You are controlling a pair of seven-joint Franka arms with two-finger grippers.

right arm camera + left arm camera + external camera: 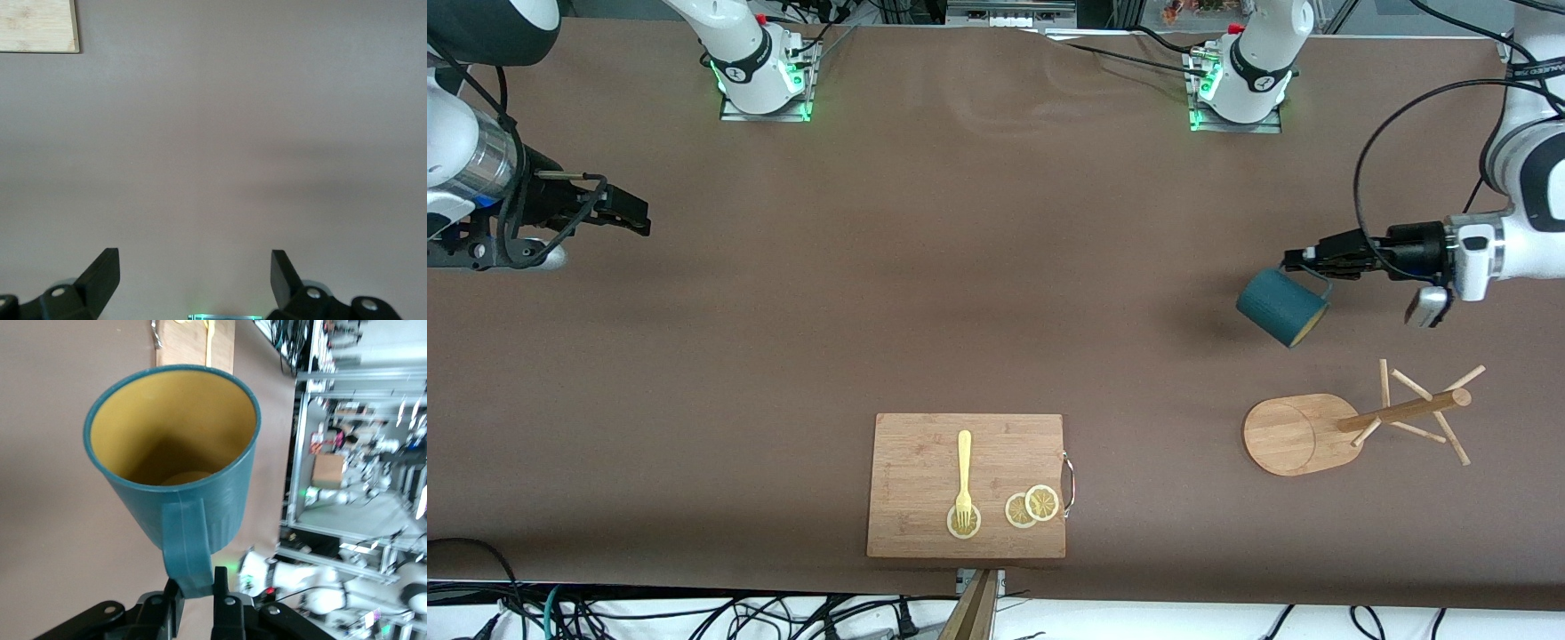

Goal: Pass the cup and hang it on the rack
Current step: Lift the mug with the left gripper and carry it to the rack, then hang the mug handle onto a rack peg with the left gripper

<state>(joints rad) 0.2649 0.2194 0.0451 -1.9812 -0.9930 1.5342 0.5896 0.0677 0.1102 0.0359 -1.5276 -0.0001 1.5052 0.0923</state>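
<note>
Front view: left tool (1303, 260) pinches the cup (1280, 307) by its handle, cup tilted in the air over bare desk (960, 267) beside the rack (1303, 434), w/o touching it. Right tool (636, 213) waits, fingers spread, at its end.

I work in a robotics lab. My two arms are bolted to metal base plates (765, 108) with green lights, at the edge of a bench (960, 267) under a plain brown cover. Loose cables (694, 618) trail along its near edge. My left wrist view shows aluminium frame shelving (347, 453) and what seems, through blur, another white robot arm (320, 577).
</note>
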